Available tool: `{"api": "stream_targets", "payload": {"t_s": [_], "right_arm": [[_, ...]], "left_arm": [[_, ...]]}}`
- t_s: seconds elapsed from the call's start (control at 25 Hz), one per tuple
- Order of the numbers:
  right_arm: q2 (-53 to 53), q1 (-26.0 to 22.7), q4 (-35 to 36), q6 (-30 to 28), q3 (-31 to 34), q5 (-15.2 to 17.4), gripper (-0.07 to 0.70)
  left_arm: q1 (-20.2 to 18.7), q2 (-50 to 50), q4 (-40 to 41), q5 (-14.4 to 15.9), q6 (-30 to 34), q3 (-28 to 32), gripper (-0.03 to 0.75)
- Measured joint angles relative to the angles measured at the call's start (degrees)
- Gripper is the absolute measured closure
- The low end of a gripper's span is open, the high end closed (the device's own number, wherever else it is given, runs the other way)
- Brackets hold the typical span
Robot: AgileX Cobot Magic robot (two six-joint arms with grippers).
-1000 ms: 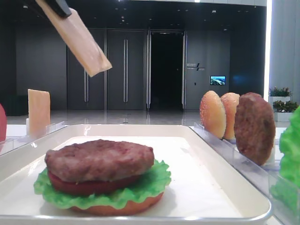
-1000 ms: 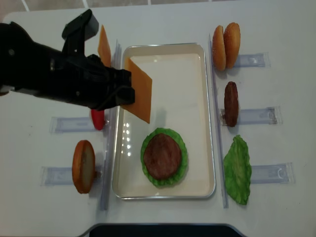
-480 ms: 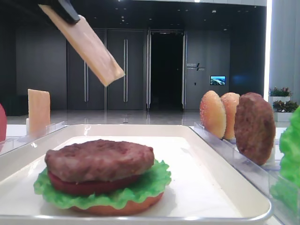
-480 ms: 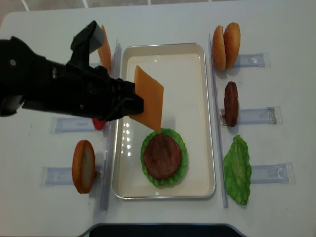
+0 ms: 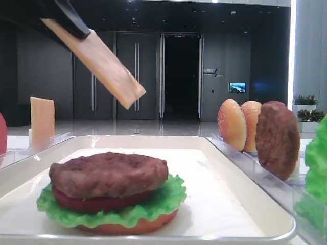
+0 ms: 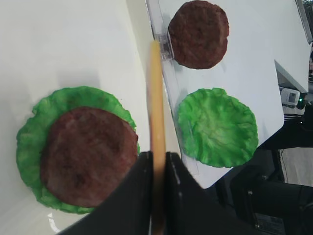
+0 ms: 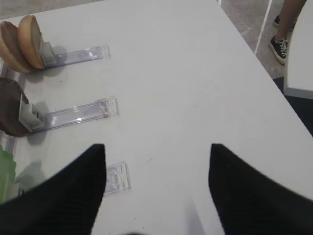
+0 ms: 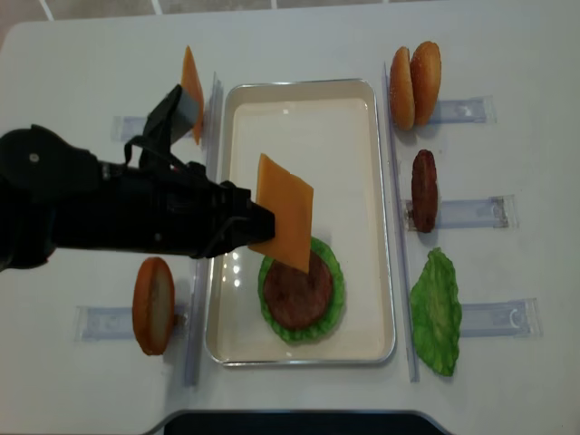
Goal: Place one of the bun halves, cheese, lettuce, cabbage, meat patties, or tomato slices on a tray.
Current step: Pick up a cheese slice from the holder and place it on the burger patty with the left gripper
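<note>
The left black pincer (image 8: 258, 223) is clamped on one edge of a thin, square, pale yellow-orange cheese slice (image 8: 285, 212), which hangs tilted in the air above the large white rectangular tray (image 8: 362, 154) with its low raised rim. Seen from above, the slice's lower corner overlaps the top of the stack lying in the tray: a thick round brown meat patty (image 8: 297, 294) on a ruffled bright green lettuce leaf (image 8: 334, 284); the low side view shows a dark red tomato slice (image 5: 97, 202) and an orange bun half (image 5: 133, 226) under that, with the cheese clearly apart from the patty, well above it. In the left wrist view the slice appears edge-on between the two closed fingers. On the white table (image 8: 507, 54), clear plastic racks flank the tray: on the right stand two seeded golden bun halves (image 8: 415, 83), a second brown patty (image 8: 423, 190) and another green leaf (image 8: 437, 311); on the left a twin cheese slice (image 8: 191, 80) and a bun half (image 8: 152, 304). The right pincer (image 7: 156, 191) hovers over bare table, its fingers set wide apart, though only their dark blurred tips show.
</note>
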Motion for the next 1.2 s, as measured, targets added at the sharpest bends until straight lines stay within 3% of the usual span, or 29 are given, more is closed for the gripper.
{"api": "stream_targets", "payload": {"t_s": [0.48,1.2], "right_arm": [[0.0,0.0,0.0,0.0,0.0,0.0,0.171],[0.0,0.0,0.0,0.0,0.0,0.0,0.171]], "left_arm": [[0.0,-0.3,-11.0,0.2,10.9,5.4,0.680],[0.0,-0.3,-11.6,0.3,12.8,5.6,0.680]]}}
